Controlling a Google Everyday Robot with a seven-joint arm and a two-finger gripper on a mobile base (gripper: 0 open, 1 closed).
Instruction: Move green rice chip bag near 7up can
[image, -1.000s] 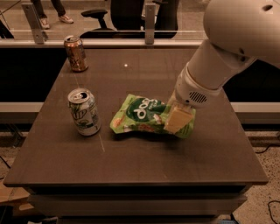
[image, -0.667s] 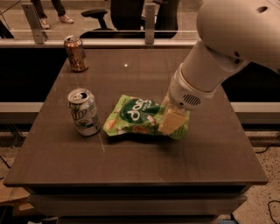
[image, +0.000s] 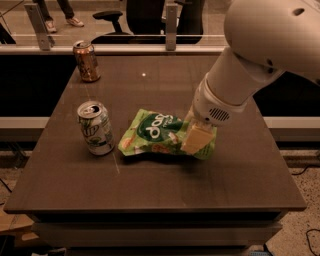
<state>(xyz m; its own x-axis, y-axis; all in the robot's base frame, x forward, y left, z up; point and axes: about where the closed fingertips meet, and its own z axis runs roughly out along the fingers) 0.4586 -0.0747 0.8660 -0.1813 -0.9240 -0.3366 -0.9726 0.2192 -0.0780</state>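
Note:
The green rice chip bag (image: 156, 132) is tilted just above the dark table (image: 150, 200), its left corner a short gap from the 7up can (image: 95, 128). The can stands upright at the left, white and green with a silver top. My gripper (image: 196, 139) comes down from the white arm at the upper right and is at the bag's right end, its pale fingers (image: 192, 141) opening at the bag's right edge.
A copper-brown can (image: 86, 61) stands upright at the table's far left corner. A rail and glass partition run behind the table, with office chairs and a person's legs beyond it. The table's front edge is near the bottom.
My gripper has moved the bag to the left, toward the 7up can. The gap between the bag and the can has shrunk. Both cans have stayed put.

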